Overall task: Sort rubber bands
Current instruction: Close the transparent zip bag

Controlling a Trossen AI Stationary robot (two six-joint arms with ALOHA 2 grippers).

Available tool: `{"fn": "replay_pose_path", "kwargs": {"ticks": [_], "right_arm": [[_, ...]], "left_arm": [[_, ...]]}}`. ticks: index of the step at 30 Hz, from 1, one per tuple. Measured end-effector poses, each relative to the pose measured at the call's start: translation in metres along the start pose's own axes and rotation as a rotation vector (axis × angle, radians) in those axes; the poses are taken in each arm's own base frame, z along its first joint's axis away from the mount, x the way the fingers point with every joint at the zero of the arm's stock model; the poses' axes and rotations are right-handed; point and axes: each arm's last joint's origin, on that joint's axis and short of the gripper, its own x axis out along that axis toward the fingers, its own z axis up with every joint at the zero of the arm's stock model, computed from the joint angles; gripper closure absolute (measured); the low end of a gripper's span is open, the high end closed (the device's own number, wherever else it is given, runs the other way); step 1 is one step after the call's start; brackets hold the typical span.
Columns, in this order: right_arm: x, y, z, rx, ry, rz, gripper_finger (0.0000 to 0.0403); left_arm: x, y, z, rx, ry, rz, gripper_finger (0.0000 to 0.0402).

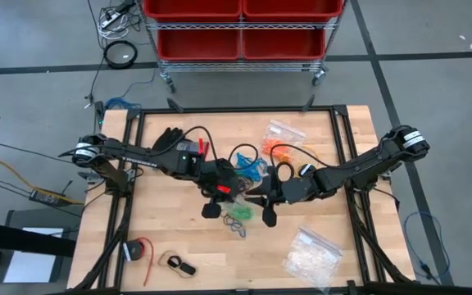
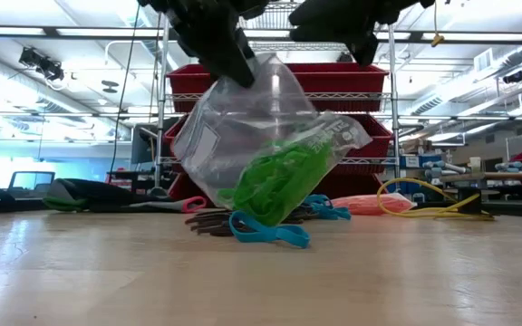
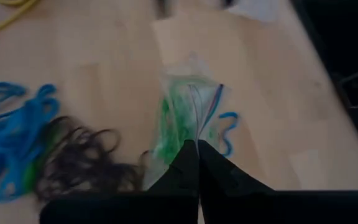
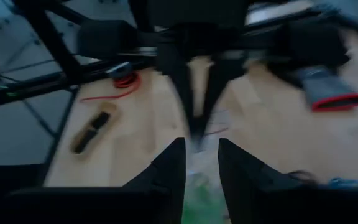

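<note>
Most green bands (image 2: 284, 177) are already sitting in a clear bag (image 2: 243, 127) that the left gripper (image 3: 197, 146) is pinching shut-fingered above the bench (image 2: 261, 281), while the right gripper (image 4: 201, 152), fingers narrowly apart, is hovering over it, and blue bands (image 3: 8, 134) and black bands (image 3: 82, 162) are lying unsorted beside it.

Red bins (image 1: 240, 29) on a wire rack beyond the wooden table (image 1: 162, 233).

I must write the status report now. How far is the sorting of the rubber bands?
Done: green bands sit inside a clear bag. In hand: the left gripper, shut, lifts that bag by its top edge; the right gripper hovers over it. Left: blue bands and black bands lie loose on the table.
</note>
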Motion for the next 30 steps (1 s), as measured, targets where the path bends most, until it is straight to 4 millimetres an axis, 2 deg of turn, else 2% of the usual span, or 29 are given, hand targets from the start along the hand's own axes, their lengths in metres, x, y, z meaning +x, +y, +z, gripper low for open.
{"fn": "replay_pose_path", "kwargs": {"ticks": [5,10,30], "right_arm": [[0.002,0.001,-0.002,0.063,0.023,0.038,0.0318],[0.008,0.003,-0.008,0.056,0.041,0.038,0.0319],[0.006,0.007,-0.010,0.046,0.034,0.013,0.0321]], "left_arm": [[0.001,-0.002,0.002,0.013,-0.017,0.055,0.0401],[0.001,-0.006,0.006,0.031,-0.056,0.069,0.0401],[0.002,-0.007,0.009,0.035,-0.077,0.113,0.0401]]}}
